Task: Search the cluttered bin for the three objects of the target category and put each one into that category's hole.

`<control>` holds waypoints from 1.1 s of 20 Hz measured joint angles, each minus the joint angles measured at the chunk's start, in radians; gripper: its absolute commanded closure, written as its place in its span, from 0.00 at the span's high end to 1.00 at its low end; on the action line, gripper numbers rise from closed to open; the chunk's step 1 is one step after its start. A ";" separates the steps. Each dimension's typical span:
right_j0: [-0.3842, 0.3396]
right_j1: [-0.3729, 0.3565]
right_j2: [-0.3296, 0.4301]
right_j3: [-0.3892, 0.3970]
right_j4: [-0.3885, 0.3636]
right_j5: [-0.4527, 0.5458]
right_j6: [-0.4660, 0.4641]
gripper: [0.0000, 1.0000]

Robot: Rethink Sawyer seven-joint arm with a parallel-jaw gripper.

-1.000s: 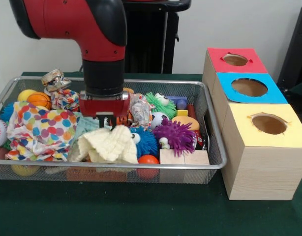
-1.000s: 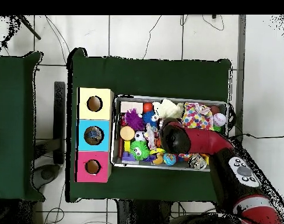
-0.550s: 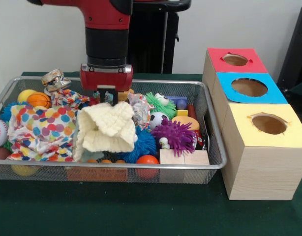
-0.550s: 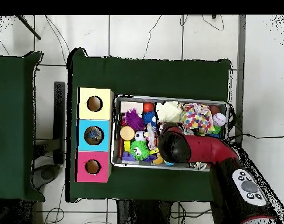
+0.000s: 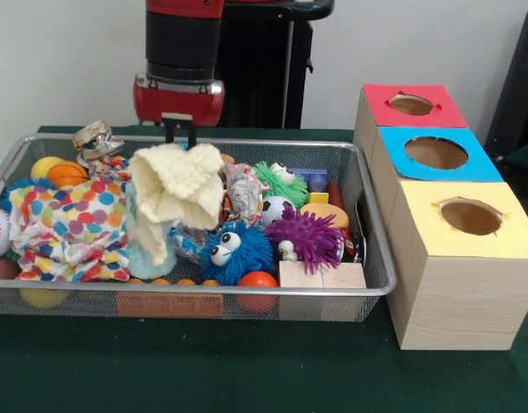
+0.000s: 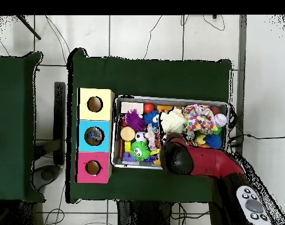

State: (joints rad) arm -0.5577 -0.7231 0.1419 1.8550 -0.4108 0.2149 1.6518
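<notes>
- hand (image 5: 180,131) clamped on the top of a cream knitted cloth (image 5: 176,185); cloth hangs lifted
- its lower end reaches into the wire bin (image 5: 367,225)

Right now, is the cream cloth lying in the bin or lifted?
Lifted: the gripper holds the cream cloth by its top, and it hangs over the bin.

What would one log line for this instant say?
pincer: shut on cloth | cloth: cream, lifted, hanging above bin | boxes: untouched
</notes>
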 measured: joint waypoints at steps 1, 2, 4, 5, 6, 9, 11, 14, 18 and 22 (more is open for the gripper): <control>-0.008 -0.013 0.000 0.010 0.005 0.006 0.000 0.00; -0.021 -0.030 0.000 0.024 0.012 0.016 0.000 0.00; -0.048 -0.063 0.000 0.051 0.025 0.037 0.000 0.00; -0.065 -0.078 0.000 0.063 0.030 0.047 0.000 0.00; -0.085 -0.092 0.000 0.073 0.034 0.057 0.000 0.00; -0.145 -0.126 0.001 0.102 0.041 0.083 0.000 0.00; -0.193 -0.142 0.005 0.113 0.040 0.100 0.000 0.00; -0.260 -0.153 0.019 0.115 0.040 0.122 0.000 0.00; -0.330 -0.150 0.038 0.115 0.039 0.135 0.000 0.00; -0.370 -0.134 0.052 0.115 0.039 0.135 0.000 0.00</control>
State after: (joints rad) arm -0.9280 -0.8576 0.1934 1.9702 -0.3717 0.3502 1.6518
